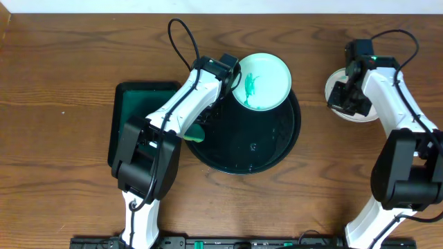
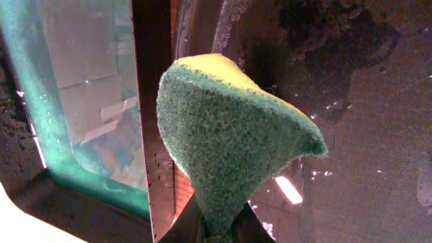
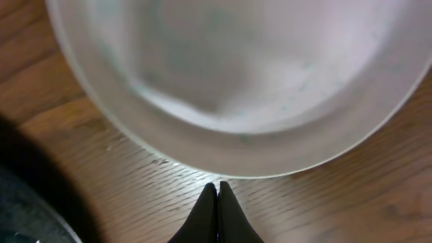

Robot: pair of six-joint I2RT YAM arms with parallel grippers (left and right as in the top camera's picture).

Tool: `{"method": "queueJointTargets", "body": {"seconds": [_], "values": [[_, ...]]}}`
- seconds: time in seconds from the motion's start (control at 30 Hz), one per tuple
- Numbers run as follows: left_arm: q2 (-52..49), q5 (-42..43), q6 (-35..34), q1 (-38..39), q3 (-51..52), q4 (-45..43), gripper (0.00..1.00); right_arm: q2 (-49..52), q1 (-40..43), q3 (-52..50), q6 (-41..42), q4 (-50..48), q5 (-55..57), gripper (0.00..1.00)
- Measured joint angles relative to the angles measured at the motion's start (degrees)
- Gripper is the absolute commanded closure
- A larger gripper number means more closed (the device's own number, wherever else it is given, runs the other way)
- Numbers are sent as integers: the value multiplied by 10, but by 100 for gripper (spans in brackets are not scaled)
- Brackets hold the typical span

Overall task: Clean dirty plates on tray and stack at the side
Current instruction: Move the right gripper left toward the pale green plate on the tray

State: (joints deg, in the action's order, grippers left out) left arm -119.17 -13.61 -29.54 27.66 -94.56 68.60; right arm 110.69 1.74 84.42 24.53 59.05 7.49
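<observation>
Smeared plate [image 1: 271, 75] on tray [image 1: 266, 149]; left end effector [image 2: 217, 224] pinches sponge [image 2: 229, 128], right end effector [image 3: 217, 197] closed

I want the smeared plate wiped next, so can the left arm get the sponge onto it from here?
Probably yes. The left end effector, shut on the sponge, sits at the left rim of the tray; the smeared plate lies uncovered at its far edge, nothing between.
</observation>
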Motion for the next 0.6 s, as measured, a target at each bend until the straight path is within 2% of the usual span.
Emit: {"method": "queueJointTargets", "body": {"seconds": [0.37, 0.6], "values": [[0, 0, 0, 0, 0, 8, 93, 11, 11, -1, 3, -21, 1, 99], [0, 0, 0, 0, 0, 15, 93, 66, 11, -1, 4, -37, 4, 99]]}}
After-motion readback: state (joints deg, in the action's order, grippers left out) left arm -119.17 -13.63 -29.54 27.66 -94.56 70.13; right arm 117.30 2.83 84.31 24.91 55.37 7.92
